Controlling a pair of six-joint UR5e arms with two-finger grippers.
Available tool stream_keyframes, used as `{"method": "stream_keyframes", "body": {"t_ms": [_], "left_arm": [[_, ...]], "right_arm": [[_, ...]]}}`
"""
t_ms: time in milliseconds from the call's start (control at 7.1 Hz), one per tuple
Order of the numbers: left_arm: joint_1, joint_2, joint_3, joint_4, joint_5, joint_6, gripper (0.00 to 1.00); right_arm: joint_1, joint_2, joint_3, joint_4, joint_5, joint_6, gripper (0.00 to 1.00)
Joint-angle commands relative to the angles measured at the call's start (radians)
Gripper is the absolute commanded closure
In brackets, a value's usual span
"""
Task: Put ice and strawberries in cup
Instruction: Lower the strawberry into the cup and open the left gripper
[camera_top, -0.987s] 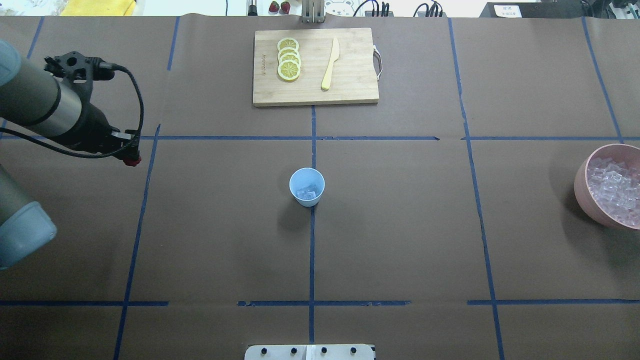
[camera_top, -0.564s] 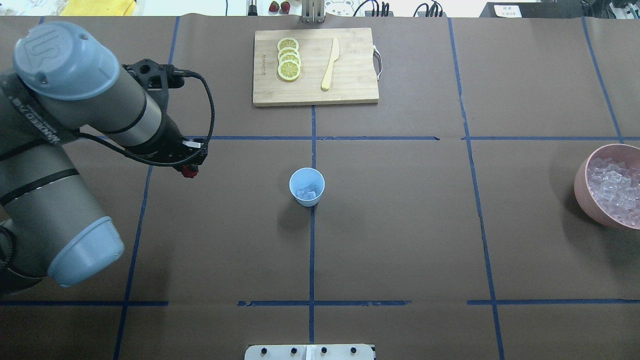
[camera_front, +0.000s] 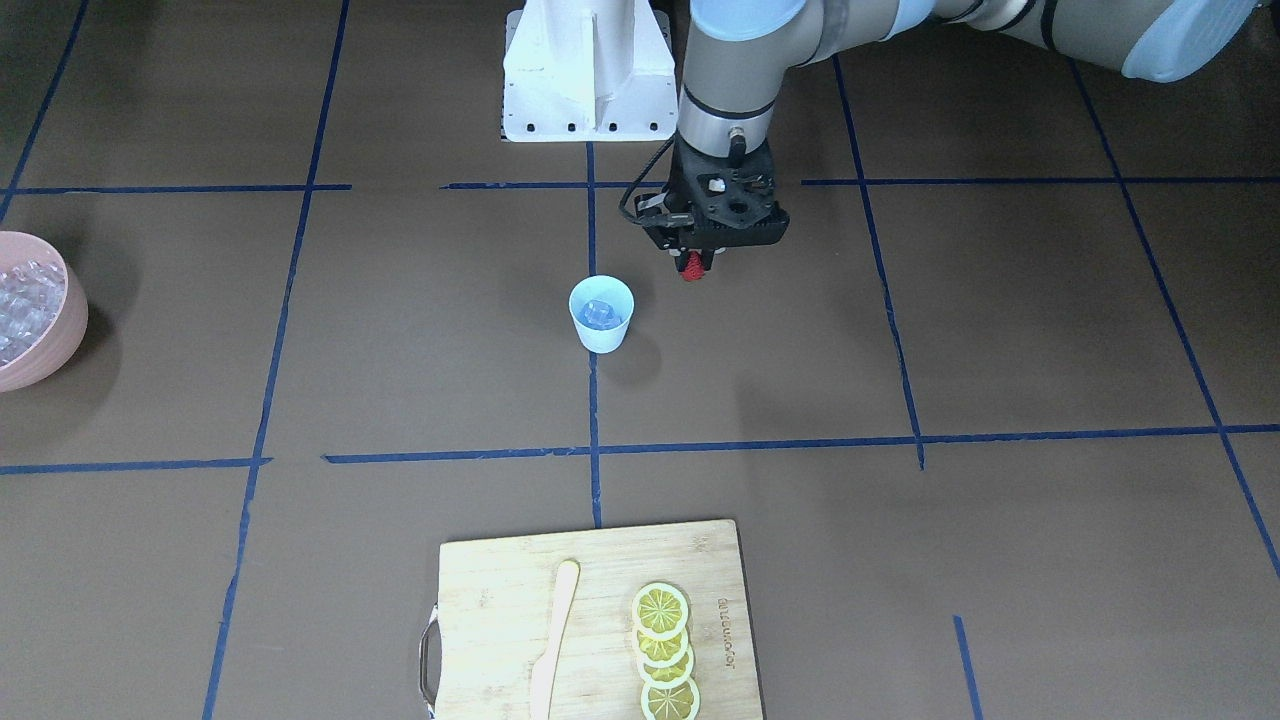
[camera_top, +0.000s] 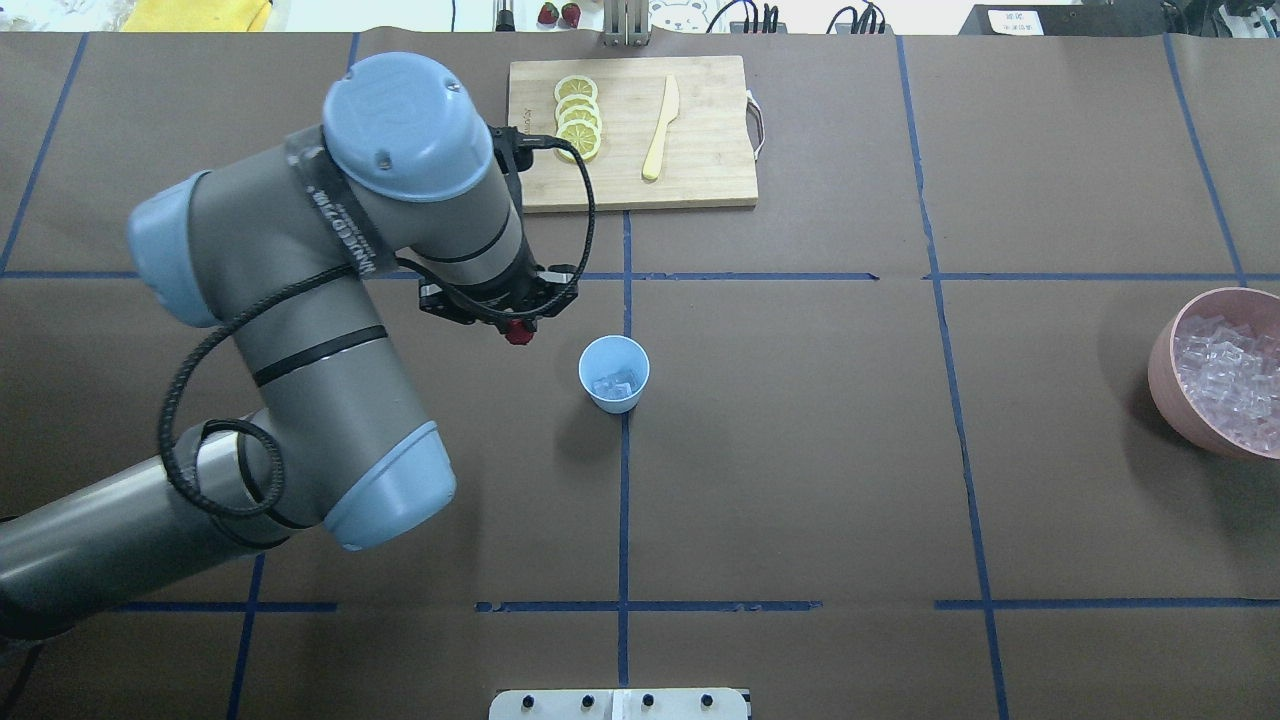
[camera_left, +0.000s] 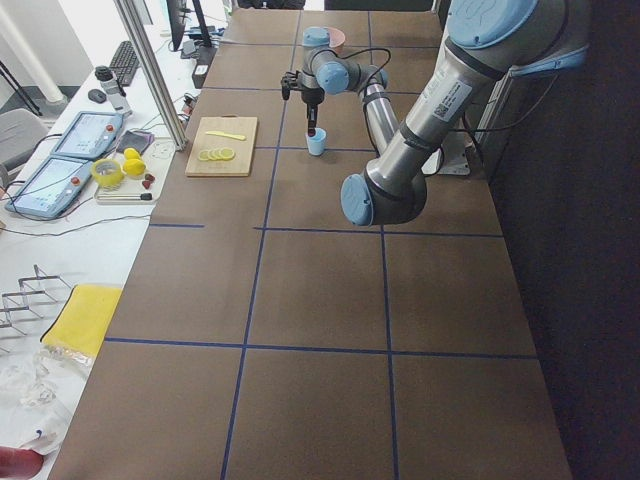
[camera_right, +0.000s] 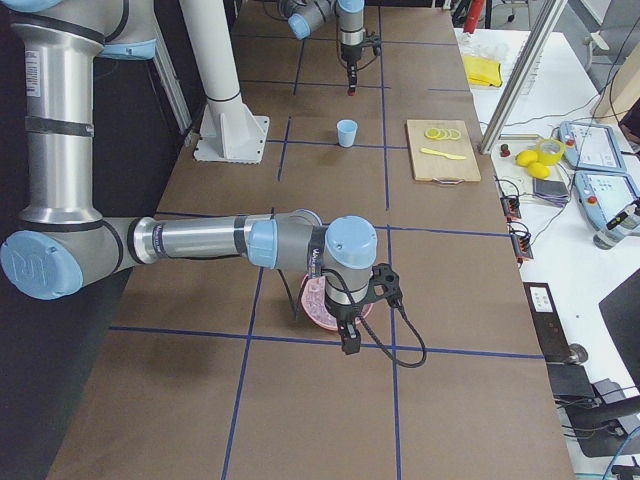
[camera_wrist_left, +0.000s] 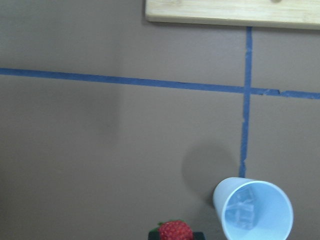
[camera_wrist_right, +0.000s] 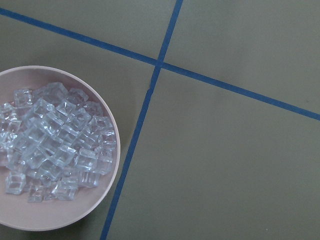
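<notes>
Left fingers (camera_top: 515, 324) pinch strawberry (camera_top: 518, 334) short of cup (camera_top: 614, 372) — early release would drop it on bench (camera_top: 800, 450); right fingers (camera_right: 351, 345) — empty; open or closed, cannot tell.

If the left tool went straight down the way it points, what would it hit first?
Likely bare table beside the cup, not the cup; the left tool's held strawberry would touch first.

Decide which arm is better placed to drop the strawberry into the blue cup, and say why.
Left. The left fingers grip the strawberry just beside the cup, which already holds ice. The right fingers hang far off by the pink bowl.
</notes>
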Motion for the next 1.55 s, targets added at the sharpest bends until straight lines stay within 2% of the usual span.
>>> {"method": "stream_keyframes", "body": {"t_ms": [0,141,423,564,705,846,1409], "left_arm": [[0.038,-0.088,0.081,-0.005,0.020,-0.043,1.00],[0.049,-0.130,0.136,-0.007,0.021,-0.062,1.00],[0.060,-0.152,0.165,-0.014,0.031,-0.075,1.00],[0.060,-0.150,0.165,-0.016,0.031,-0.075,0.84],[0.060,-0.150,0.164,-0.016,0.031,-0.076,0.19],[0.060,-0.147,0.164,-0.015,0.044,-0.079,0.00],[0.057,-0.136,0.141,-0.010,0.047,-0.076,0.00]], "right_arm": [[0.001,-0.003,0.003,0.000,0.000,0.000,0.00],[0.001,-0.003,0.003,0.000,0.000,0.000,0.00],[0.001,-0.003,0.003,0.000,0.000,0.002,0.00],[0.001,-0.002,0.003,0.000,0.000,0.002,0.00],[0.001,-0.002,0.003,0.000,0.002,0.002,0.00],[0.001,-0.002,0.004,0.000,0.002,0.002,0.00],[0.001,-0.002,0.001,0.000,0.002,0.003,0.00]]}}
